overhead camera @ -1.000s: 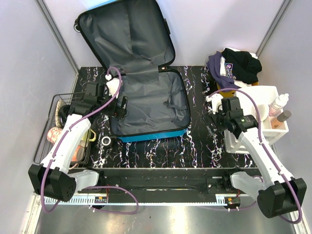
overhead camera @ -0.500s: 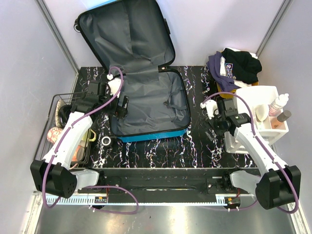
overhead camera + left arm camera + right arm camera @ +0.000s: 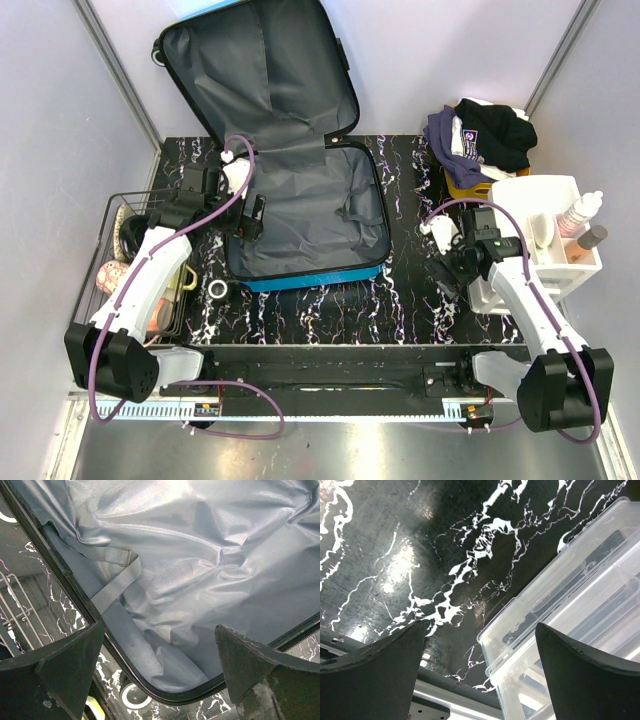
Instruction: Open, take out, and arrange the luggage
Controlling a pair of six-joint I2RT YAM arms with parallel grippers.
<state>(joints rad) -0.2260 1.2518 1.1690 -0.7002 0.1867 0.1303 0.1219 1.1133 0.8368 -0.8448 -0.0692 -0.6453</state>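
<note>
The luggage (image 3: 310, 215) lies open on the black marble table. Its lid (image 3: 262, 75) leans on the back wall, and its blue shell shows along the front edge (image 3: 320, 277). Both halves show only dark grey lining. My left gripper (image 3: 248, 217) is open and empty over the base's left rim. The left wrist view shows the lining (image 3: 200, 580), a grey strap (image 3: 117, 580) and the black zip band (image 3: 70, 577) between my fingers (image 3: 70, 665). My right gripper (image 3: 447, 262) is open and empty, low over the table at the white organiser's (image 3: 520, 190) near-left corner (image 3: 520, 625).
A wire basket (image 3: 112, 215) with several items stands at the left edge. A white-ringed wheel shows at the luggage's front-left corner. Clothes (image 3: 480, 130) are piled on an orange bin at back right. Bottles (image 3: 585, 210) stand in the organiser.
My right gripper has moved back toward the near edge, along the organiser's left side. The organiser and its bottles have shifted slightly to the right. The left arm has barely moved.
</note>
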